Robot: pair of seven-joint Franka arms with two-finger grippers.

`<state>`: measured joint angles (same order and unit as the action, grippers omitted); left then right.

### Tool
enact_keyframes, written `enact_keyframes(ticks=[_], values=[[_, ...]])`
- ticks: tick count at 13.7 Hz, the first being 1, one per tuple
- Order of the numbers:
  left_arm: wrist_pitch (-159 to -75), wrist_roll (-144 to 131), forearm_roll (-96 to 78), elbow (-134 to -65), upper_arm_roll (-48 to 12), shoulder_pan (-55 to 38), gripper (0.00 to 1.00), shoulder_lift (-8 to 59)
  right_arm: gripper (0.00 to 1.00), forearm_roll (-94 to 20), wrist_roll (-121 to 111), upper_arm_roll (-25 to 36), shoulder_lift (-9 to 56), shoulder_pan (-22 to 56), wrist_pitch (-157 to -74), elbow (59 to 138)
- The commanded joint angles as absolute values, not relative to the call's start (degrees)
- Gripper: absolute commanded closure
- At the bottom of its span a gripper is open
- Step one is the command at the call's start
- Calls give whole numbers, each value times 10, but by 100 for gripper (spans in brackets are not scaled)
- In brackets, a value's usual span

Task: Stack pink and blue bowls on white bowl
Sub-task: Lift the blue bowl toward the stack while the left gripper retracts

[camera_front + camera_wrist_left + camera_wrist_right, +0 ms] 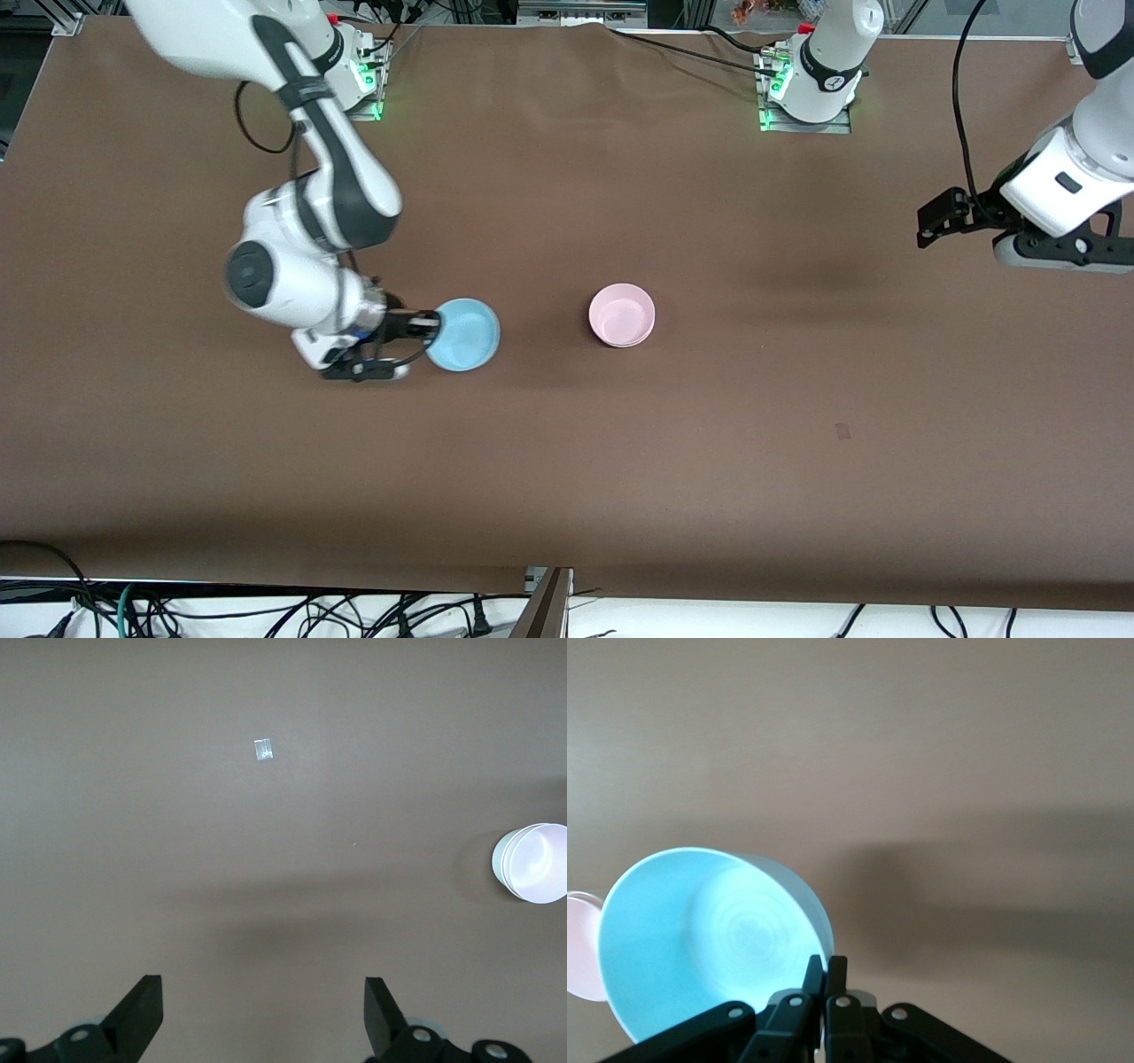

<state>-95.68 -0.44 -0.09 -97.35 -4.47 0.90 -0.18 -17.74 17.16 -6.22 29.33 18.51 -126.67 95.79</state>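
My right gripper is shut on the rim of the light blue bowl and holds it tilted a little above the table, toward the right arm's end. The right wrist view shows the fingers pinching the blue bowl's wall. The pink bowl sits at the table's middle, nested in the white bowl, whose pale wall shows under the pink inside. The pink bowl's edge also shows in the right wrist view. My left gripper waits open and empty over the left arm's end; it shows open in its wrist view.
A small patch of tape lies on the brown table, nearer the front camera than the left gripper; it also shows in the left wrist view. Both arm bases stand along the table's back edge.
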Motion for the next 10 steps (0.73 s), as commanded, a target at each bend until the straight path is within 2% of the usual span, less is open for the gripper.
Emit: enact_keyframes(ticks=[1,10], values=[[-970,0,-4,-983,-36,1,0,-5,100,-175,267,-57,329,240,-1280,905],[-957,1,-4,-982,-36,3,0,0,100,-137,510,-53,436,375,-1403,805]])
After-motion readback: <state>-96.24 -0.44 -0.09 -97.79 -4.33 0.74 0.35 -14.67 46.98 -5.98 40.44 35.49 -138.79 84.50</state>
